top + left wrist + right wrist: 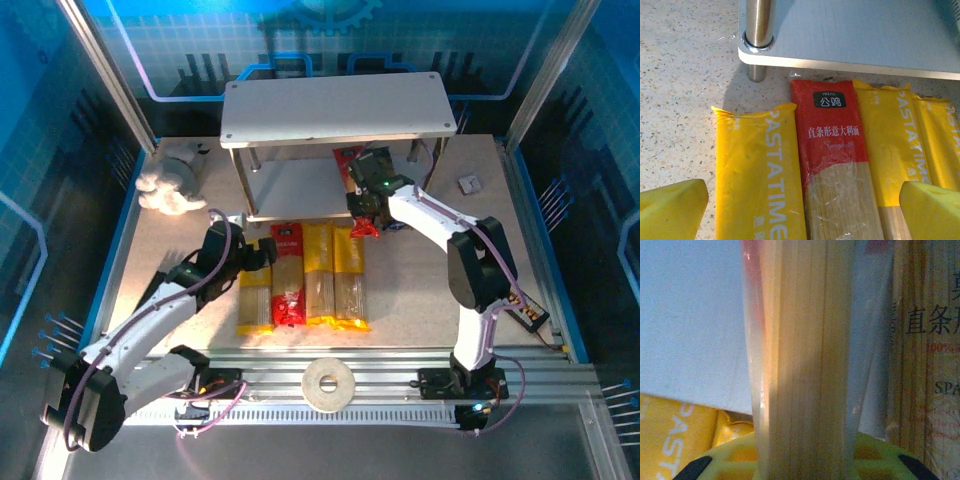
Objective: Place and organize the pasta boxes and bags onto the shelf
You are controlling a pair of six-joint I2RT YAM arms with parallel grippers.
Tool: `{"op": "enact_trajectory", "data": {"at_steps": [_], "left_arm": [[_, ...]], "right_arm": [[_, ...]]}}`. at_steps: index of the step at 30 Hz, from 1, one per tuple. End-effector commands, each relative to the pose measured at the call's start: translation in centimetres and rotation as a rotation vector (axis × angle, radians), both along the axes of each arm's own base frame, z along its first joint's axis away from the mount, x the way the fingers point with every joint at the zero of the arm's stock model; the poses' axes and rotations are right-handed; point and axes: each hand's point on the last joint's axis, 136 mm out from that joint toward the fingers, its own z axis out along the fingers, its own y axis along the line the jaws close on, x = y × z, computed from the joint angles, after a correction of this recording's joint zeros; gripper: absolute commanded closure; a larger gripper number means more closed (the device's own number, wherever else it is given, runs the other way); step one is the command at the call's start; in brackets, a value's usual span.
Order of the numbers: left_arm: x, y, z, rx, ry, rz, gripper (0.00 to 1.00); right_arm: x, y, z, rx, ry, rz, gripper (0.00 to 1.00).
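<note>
Four pasta packs lie side by side on the table in front of the shelf (335, 108): a yellow one (255, 295), a red one with a clear window (288, 275), and two more yellow ones (318, 270) (350, 275). My left gripper (262, 255) hovers open over the far ends of the left yellow pack (757, 175) and the red pack (832, 145), its fingertips (670, 210) wide apart. My right gripper (368, 195) is shut on another red pack (352, 170), held tilted at the front edge of the lower board (290, 185). Its window of spaghetti (805, 365) runs between the jaws. A tan pack (930, 365) lies beside it.
A white plush toy (170, 185) sits left of the shelf, near its metal leg (758, 30). A small grey object (469, 184) lies on the table to the right. A tape roll (328, 385) rests on the rail between the arm bases. Blue walls enclose the table.
</note>
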Motion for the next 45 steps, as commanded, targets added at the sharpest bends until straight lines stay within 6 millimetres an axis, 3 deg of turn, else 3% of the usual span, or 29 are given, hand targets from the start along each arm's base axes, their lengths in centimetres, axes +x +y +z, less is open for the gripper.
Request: {"op": "enact_trajectory", "data": {"at_steps": [1,10,17,20,23,26,31,35,39,45], "left_arm": [[-0.2,0.3,0.7,0.026,-0.016,-0.002,0.01],[0.0,0.2,1.0,0.026,-0.017,-0.002,0.01],[-0.3,0.4,0.7,0.032,-0.004,0.001,0.00],[-0.3,0.4,0.6,0.029,0.000,0.003,0.00],[-0.6,0.2,0.4,0.016,0.020,0.000,0.00],[-1.2,0.2,-0.2,0.016,0.047,-0.004,0.01],[-2.4,0.7,-1.1,0.028,0.052,0.022,0.00],[-3.4,1.0,-2.3,0.016,0.078,0.061,0.01],[-4.3,1.6,-4.0,0.053,0.146,0.125,0.00],[-5.1,1.7,-7.0,0.057,0.264,0.190,0.00]], "right_arm": [[4.0,0.7,3.9,0.057,-0.179,-0.037,0.79],[5.3,1.3,2.4,0.081,-0.170,-0.057,0.76],[4.6,1.1,1.4,0.077,-0.141,-0.056,0.38],[4.4,1.1,1.2,0.086,-0.131,-0.056,0.31],[4.4,1.3,1.8,0.116,-0.136,-0.049,0.22],[4.1,1.3,4.0,0.149,-0.189,-0.040,0.14],[1.6,0.1,7.7,0.197,-0.279,-0.040,0.05],[-2.2,-1.2,9.5,0.209,-0.275,-0.011,0.04],[-5.9,-2.2,9.9,0.223,-0.246,0.016,0.01],[-9.2,-2.8,9.7,0.248,-0.206,0.047,0.01]]}}
